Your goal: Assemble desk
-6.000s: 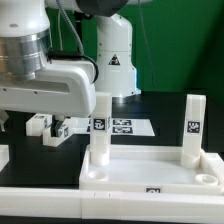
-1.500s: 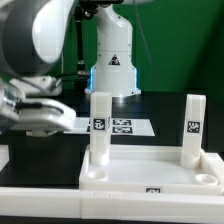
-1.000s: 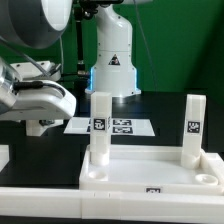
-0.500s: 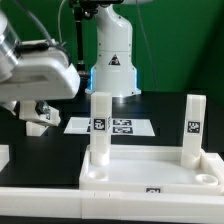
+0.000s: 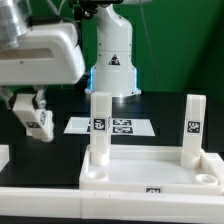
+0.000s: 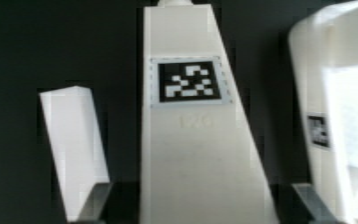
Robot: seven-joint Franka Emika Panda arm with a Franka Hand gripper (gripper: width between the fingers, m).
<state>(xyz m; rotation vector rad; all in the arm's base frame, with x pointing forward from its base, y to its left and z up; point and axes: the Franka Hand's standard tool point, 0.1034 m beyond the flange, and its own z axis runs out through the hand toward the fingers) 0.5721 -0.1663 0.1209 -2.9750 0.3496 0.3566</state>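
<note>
At nine o'clock above the table (image 5: 50,152), fingers (image 6: 91,203) clamp a tagged leg (image 5: 38,120); next, likely seating it upright in the tabletop (image 5: 140,160).

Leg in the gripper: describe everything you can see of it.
The held leg is a white, matte, plastic-looking bar of square section, with black-and-white tags on two adjoining faces. The gripper clamps it with one finger on each of two opposite sides; nothing else touches it. In the exterior view it hangs slightly tilted at that view's left, apparently clear of the black table and apart from the tabletop.
</note>
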